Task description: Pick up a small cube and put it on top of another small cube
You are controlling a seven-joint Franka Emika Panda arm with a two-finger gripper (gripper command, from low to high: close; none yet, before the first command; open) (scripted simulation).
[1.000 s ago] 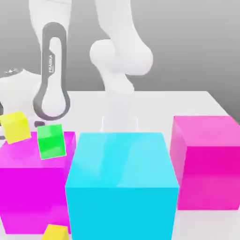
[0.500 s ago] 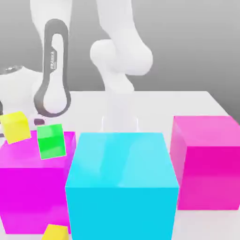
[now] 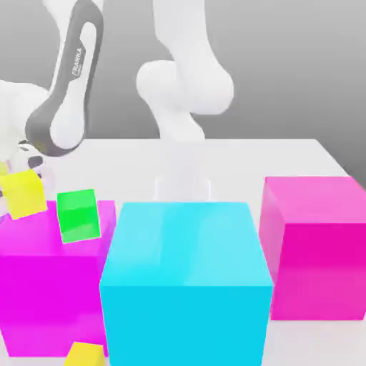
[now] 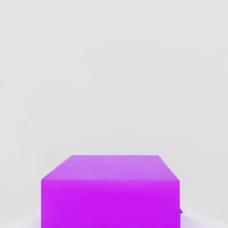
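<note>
Tool [image 3: 16,166] jaws are at the exterior view's left edge, seemingly behind the small cube [image 3: 23,193], which sits just beside the green cube [image 3: 78,214]. My worry: a shallow corner grip could let it slip and drop behind the magenta cube [image 3: 50,279].

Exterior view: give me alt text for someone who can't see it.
A white robot arm reaches toward the exterior view's left, where a small yellow cube and a small green cube sit on top of a big magenta cube. A big cyan cube fills the front.
</note>
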